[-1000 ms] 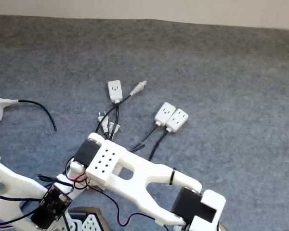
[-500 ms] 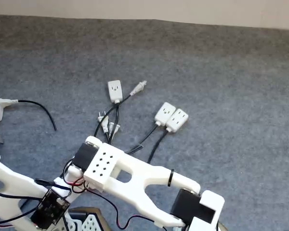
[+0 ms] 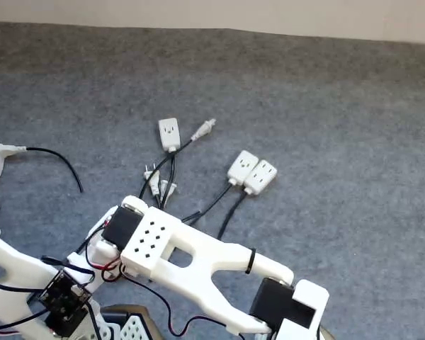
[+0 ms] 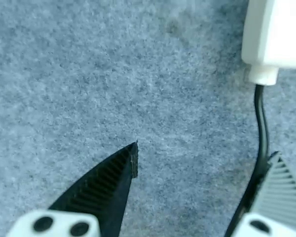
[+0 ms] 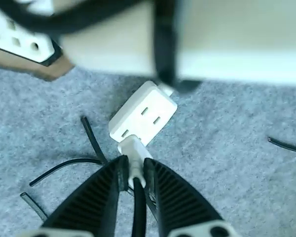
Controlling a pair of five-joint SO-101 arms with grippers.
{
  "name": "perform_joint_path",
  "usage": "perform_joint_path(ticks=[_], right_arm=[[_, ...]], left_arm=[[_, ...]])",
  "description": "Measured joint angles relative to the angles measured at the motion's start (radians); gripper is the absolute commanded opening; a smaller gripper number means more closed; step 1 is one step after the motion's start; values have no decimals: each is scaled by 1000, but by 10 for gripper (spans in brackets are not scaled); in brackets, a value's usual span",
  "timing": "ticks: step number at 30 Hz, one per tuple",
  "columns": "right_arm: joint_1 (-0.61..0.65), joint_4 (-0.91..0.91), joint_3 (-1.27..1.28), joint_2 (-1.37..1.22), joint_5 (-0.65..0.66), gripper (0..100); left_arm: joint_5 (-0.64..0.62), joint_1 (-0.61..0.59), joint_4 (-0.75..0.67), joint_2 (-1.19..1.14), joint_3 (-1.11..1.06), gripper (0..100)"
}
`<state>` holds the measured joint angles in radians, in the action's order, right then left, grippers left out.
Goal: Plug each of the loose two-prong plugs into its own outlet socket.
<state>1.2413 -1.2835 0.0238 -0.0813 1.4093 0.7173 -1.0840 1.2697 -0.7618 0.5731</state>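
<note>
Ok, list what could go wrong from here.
1. The right hand pinches the plug at its cord neck, not its body, so it may swivel under a push.
2. The black cord runs beside one finger of the open left hand; closing could snag it.

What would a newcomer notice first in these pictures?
A big white arm spans the near part of the grey carpet in the high view. Beyond it, two white sockets sit side by side. In the right wrist view, the end effector pinches the cord end of a plug at a socket.
</note>
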Motion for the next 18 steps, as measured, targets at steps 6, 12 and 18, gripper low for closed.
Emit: perform_joint_path(ticks=[6, 12, 18], right_arm=[[0, 3, 8, -46, 0, 8], [9, 6, 5, -64, 0, 8], [12, 6, -8, -130, 0, 8]], left_arm=[[0, 0, 0, 0, 0, 372], [2, 0, 0, 0, 0, 372], [2, 0, 0, 0, 0, 372]])
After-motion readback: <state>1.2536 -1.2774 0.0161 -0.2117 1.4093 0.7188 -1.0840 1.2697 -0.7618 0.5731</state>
